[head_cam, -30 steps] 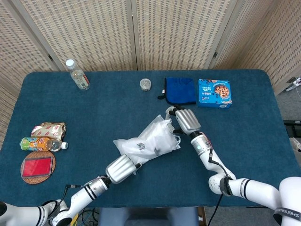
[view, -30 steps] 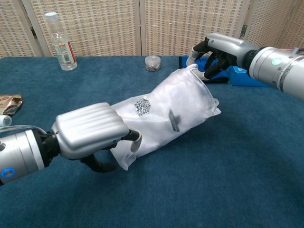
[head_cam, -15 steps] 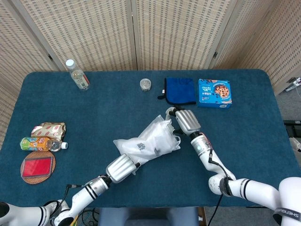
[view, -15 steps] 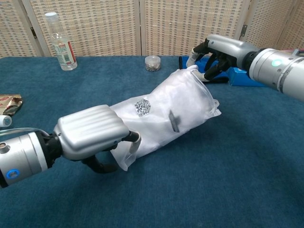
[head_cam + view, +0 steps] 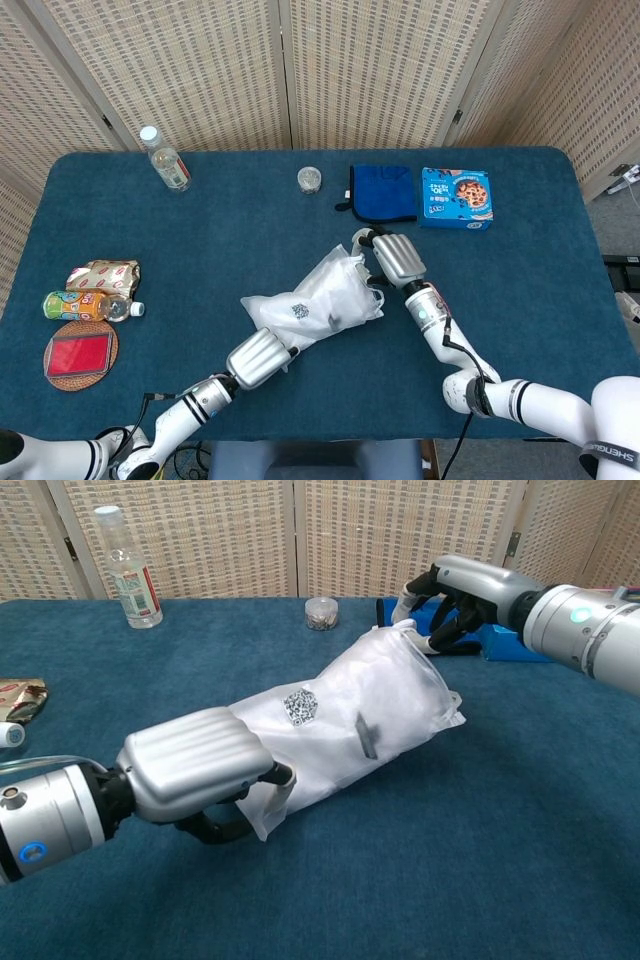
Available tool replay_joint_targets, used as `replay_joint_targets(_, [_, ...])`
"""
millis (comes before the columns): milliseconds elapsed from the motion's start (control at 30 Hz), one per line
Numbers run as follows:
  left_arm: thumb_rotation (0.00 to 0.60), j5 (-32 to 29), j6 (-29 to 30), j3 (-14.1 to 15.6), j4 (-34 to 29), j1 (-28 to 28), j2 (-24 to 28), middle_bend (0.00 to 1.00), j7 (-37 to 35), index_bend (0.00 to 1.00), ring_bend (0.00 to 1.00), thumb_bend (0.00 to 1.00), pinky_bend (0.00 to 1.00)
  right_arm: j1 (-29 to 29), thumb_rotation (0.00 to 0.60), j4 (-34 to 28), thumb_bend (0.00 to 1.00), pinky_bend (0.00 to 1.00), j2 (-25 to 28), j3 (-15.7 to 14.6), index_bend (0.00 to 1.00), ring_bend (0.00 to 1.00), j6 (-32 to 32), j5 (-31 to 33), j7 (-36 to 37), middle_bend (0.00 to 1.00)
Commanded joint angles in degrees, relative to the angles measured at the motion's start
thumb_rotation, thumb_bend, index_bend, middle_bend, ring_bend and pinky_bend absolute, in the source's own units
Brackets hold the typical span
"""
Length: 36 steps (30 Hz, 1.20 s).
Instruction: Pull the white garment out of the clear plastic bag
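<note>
The clear plastic bag (image 5: 315, 295) (image 5: 350, 715) lies slanted across the middle of the blue table, with the white garment folded inside it and a small QR label on top. My left hand (image 5: 258, 357) (image 5: 195, 770) grips the bag's near, lower-left end. At the far, upper-right end my right hand (image 5: 393, 257) (image 5: 455, 590) pinches the bag's rim, fingers curled down over it. The garment stays inside the bag.
A blue cloth (image 5: 383, 191) and a cookie box (image 5: 456, 197) lie behind the right hand. A small jar (image 5: 309, 179) and a water bottle (image 5: 165, 160) stand at the back. Snack packets (image 5: 102, 274), a lying bottle (image 5: 90, 305) and a coaster (image 5: 80, 354) sit at the left edge.
My left hand has stayed in place at the bag's near end, keeping its hold. The right hand and the bag have barely moved.
</note>
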Motion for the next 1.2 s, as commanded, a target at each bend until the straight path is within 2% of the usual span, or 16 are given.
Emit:
replay_joint_targets(33, [0.600,-0.1,0.0,0.0,0.0,0.0,0.0,1.00,-0.1,0.50,1.00,0.39,1.00,0.0,0.600,-0.1,0.62,0.34,0.0,0.0,0.87,0.18,0.0,0.0,0.0,0.30])
replay_joint_targets(233, [0.600,-0.1,0.1,-0.1,-0.1,0.1,0.0,1.00,-0.1,0.52,1.00,0.43,1.00,-0.1,0.600,-0.2,0.62,0.34,0.2,0.1,0.87,0.18,0.1,0.0,0.0,0.30])
replay_joint_targets(833, [0.600,0.3,1.0,0.1,0.1,0.7,0.0,1.00,-1.5,0.65,1.00,0.43,1.00,-0.3,0.600,0.2,0.63,0.34,0.0,-0.1,0.87,0.18,0.1,-0.6,0.6,0.30])
replay_joint_targets(1200, [0.600,-0.4,1.7,0.1,-2.1,1.6,2.6,1.00,-1.0,0.71,1.00,0.43,1.00,-1.2,0.600,-1.0,0.66,0.34,1.5,-0.2,0.87,0.18,1.3,-1.0,0.5,0.30])
